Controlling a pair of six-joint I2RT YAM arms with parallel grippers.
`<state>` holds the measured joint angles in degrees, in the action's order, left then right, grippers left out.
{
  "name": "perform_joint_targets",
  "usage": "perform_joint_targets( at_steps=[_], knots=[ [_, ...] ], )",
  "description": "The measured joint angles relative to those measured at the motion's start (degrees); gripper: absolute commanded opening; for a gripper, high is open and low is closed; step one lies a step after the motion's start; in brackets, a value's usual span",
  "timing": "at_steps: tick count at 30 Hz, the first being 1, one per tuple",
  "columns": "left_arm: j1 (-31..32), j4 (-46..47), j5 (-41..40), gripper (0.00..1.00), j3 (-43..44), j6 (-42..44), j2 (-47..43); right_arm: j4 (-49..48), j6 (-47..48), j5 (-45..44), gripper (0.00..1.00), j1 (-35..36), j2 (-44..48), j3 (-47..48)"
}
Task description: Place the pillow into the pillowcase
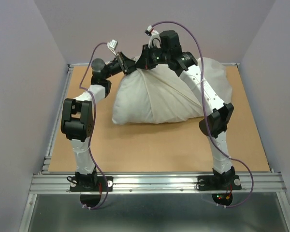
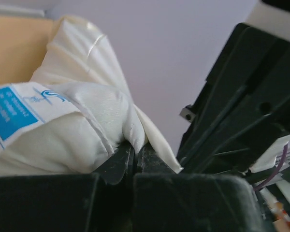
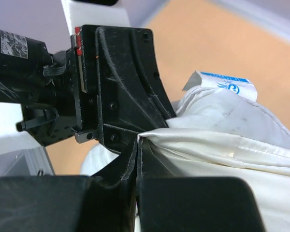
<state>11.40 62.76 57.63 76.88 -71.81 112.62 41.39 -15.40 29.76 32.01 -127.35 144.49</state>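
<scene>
Top view. Pillowcase (image 1: pixel 164 101) sits as a plump bundle at the far middle of the table (image 1: pixel 159 150). Its upper edge is drawn up to a peak, with creases fanning down from it. Left tool (image 1: pixel 131 65) and right tool (image 1: pixel 147 62) meet at that peak, just beside each other, each pinching fabric. The bulk rests on the table and only the mouth is lifted, probably so the filling settles downward into the sleeve. From here the pillow cannot be told apart from its cover.

Left wrist. Left tool (image 2: pixel 135 154) is narrow and clamped on a fold of cloth. The warm cream pillowcase (image 2: pixel 84 46), with a shiny hem, rises behind. The whiter pillow (image 2: pixel 99 108) bulges just in front of the fingers, its blue label (image 2: pixel 12 113) exposed. So one corner of the pillow is not yet covered. I cannot tell whether the pinch takes pillow cloth along with the case.

Right wrist. Right tool (image 3: pixel 137 159) is pressed together on the hemmed edge of the pillowcase (image 3: pixel 232 157). The pillow (image 3: pixel 217 108) pokes out above that hem, label (image 3: pixel 224 82) at its tip. The black body of the left tool (image 3: pixel 121 87) is close alongside.

Judgement: nearly done. The labelled corner needs the hem pulled over it.
</scene>
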Motion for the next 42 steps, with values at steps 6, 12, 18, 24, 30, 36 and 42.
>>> perform_joint_targets(
  at_steps=[6, 12, 18, 24, 30, 36, 42],
  knots=[
    [-1.6, -4.0, 0.0, 0.00, 14.3, 15.3, -4.4, -11.5, 2.1, -4.1, 0.00, 0.6, 8.0, 0.1],
    [0.7, -34.5, 5.8, 0.00, 11.6, 62.8, -23.9, -18.6, 9.2, -6.8, 0.01, 4.0, 31.8, -26.6],
    [12.3, -78.0, 1.8, 0.00, 3.3, 120.0, -33.9, -20.5, 19.3, -9.3, 0.00, 13.4, 53.4, -61.3],
    [12.6, -88.5, 0.6, 0.00, -0.4, 124.4, -23.2, -18.6, 23.4, -15.7, 0.01, 13.4, 46.5, -64.0],
    [3.6, -68.8, 1.4, 0.00, 0.2, 94.4, -16.3, -17.4, 23.5, -21.0, 0.00, 9.4, 30.9, -47.2],
    [-5.3, -47.8, -3.9, 0.00, 17.4, 67.6, -5.4, -18.0, 23.5, -21.2, 0.01, 3.7, 10.8, -15.0],
    [-8.9, -43.3, -7.2, 0.00, 21.6, 69.7, -12.2, -20.8, 22.6, -19.0, 0.00, 2.3, 2.8, 3.9]
  ],
)
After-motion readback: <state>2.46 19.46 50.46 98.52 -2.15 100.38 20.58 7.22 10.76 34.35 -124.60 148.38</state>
